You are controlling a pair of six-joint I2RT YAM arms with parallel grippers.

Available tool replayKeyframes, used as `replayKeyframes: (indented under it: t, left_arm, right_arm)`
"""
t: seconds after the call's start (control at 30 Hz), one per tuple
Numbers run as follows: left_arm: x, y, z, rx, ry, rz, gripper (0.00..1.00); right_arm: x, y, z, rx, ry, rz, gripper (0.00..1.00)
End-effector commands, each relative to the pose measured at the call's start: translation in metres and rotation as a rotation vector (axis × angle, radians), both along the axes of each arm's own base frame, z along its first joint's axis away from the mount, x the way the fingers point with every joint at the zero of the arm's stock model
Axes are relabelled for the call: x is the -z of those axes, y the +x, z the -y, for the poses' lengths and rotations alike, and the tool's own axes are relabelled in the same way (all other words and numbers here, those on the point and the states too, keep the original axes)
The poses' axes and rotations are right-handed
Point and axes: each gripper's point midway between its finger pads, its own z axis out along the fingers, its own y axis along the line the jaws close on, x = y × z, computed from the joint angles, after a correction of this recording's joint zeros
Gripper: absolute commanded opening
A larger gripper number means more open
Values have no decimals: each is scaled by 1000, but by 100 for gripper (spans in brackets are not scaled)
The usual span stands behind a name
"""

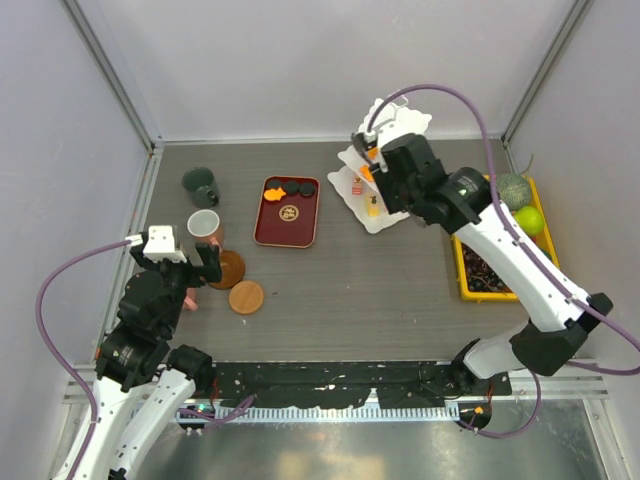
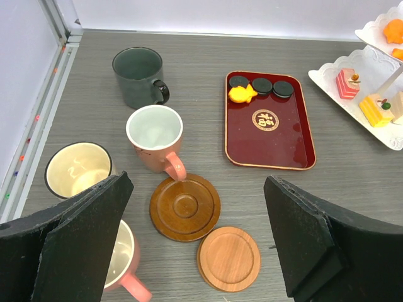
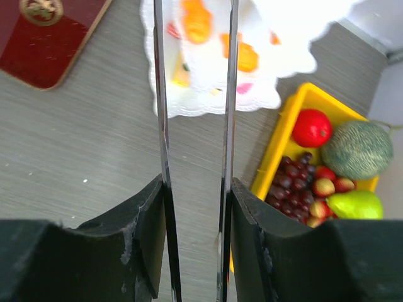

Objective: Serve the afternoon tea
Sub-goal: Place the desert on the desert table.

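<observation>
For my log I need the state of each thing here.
left gripper: open, empty.
right gripper: shut on metal tongs.
dark green mug: upright, empty.
farther pink mug: upright, empty.
cream mug: upright, empty.
dark coaster: flat, bare.
dark red tray: holds four sweets.

Overhead we see the whole table (image 1: 380,280); our left wrist faces one o'clock, right wrist looks steeply down, close; all share the white stand (image 2: 322,77).
</observation>
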Motion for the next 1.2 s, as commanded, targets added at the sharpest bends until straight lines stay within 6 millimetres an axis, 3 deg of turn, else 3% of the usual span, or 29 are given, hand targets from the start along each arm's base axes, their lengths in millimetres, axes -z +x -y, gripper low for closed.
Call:
replayKeyframes:
  t: [0.0, 0.2, 0.33, 0.77, 1.17]
  left_arm:
    - [-10, 3, 4, 19, -9, 43, 99]
    - [-10, 3, 5, 21, -9, 43, 99]
    - [-10, 3, 5, 19, -9, 41, 99]
    - [-10, 3, 4, 15, -6, 43, 99]
    - [-11, 2, 3, 13, -6, 45, 99]
  right_arm:
    - [-32, 0, 48, 101, 39, 67, 44]
    - [-40, 2, 93, 203, 50, 90, 44]
    - [-40, 10, 108, 243, 33, 94, 44]
    - [-41, 67, 110, 260, 15, 102, 43]
    - [-28, 90, 108, 264, 0, 82, 43]
